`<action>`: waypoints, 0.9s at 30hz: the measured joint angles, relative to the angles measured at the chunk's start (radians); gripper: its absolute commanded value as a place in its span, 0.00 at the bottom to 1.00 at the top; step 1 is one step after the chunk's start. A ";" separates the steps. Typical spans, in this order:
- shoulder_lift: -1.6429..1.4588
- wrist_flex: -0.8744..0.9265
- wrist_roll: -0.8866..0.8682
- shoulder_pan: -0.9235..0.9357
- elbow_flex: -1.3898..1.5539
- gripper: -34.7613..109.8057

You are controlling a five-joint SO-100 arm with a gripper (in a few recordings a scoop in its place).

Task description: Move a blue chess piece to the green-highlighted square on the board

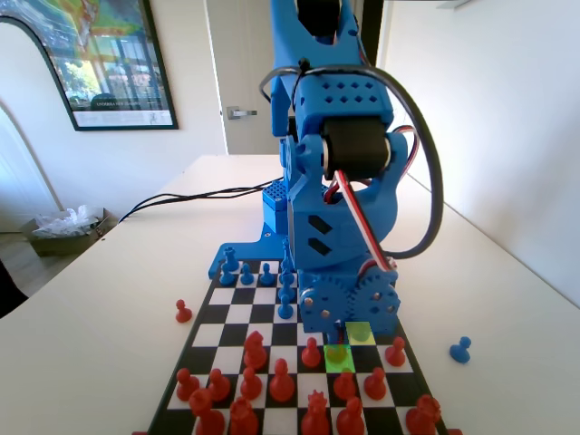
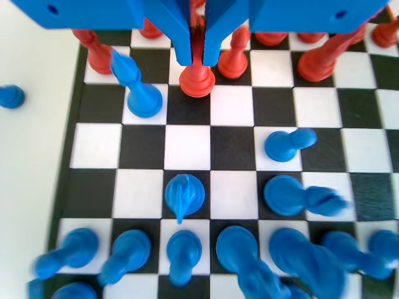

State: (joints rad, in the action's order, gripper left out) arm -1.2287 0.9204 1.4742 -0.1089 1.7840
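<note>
On the far left of your fixed view, a lone red pawn (image 1: 183, 312) stands on the table (image 1: 109, 299) beside the board (image 1: 220, 295). In your wrist view a blue pawn (image 2: 138, 88) leans on a white square just left of the tool (image 2: 197, 57), whose jaws hang nearly closed, with only a thin slit between them, around the neck of another red pawn (image 2: 197, 80); they grip it. In the fixed view the tool sits low over the green-highlighted square (image 1: 342, 355), and another blue pawn (image 1: 460, 349) rests off the board at right.
</note>
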 measured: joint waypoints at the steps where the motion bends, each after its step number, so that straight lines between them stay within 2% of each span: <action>1: -0.021 0.017 -0.003 0.000 -0.011 0.25; 15: -0.379 0.287 0.006 0.094 -0.031 0.25; 21: -0.502 0.383 0.006 0.267 0.008 0.25; 27: -0.511 0.400 0.023 0.471 0.011 0.25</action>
State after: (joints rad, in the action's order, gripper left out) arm -1.7395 1.3208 1.4972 0.3620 1.7948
